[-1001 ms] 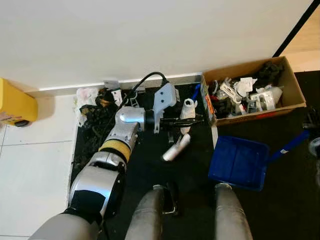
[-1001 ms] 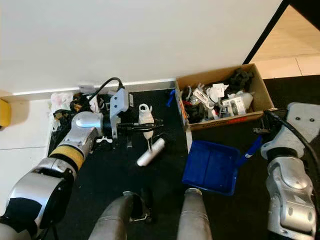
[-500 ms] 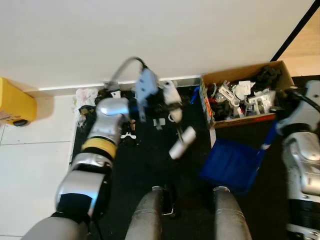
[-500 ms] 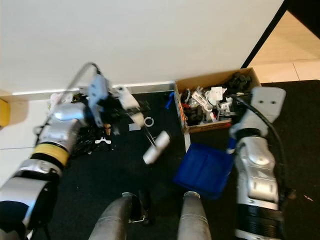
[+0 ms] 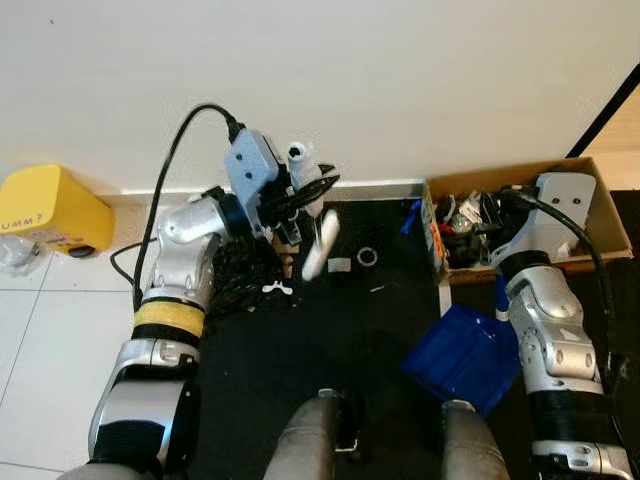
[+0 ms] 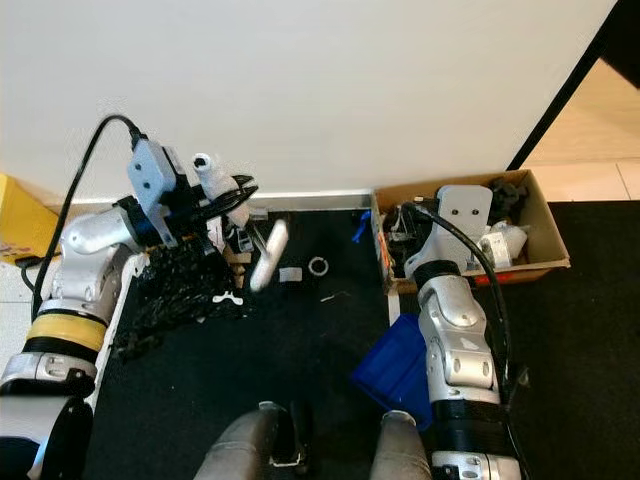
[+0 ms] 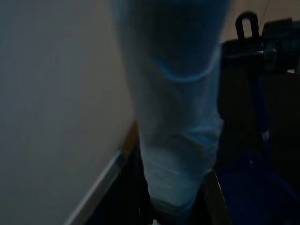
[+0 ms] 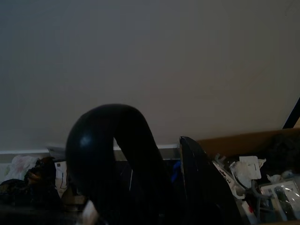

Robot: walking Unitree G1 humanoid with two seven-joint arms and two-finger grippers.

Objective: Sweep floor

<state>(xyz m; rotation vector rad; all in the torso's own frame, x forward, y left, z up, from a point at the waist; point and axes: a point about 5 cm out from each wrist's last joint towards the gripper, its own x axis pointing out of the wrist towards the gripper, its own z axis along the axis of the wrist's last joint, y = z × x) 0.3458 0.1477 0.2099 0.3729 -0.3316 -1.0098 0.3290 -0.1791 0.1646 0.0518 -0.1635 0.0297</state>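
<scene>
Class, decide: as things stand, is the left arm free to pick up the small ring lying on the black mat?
Probably not. The left gripper is raised near the wall, already holding a white brush. The ring lies uncovered on the mat, but the jaws are occupied.

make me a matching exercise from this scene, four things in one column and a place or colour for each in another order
Things:
1. dustpan
2. cardboard box
3. white brush
4. yellow container

Descriptions:
A. held up by the left gripper, near the wall
B. blue, low beside the right arm
C. on the tiled floor at the far left
D. full of clutter, against the wall on the right

Pairs: 1-B, 2-D, 3-A, 4-C
</scene>
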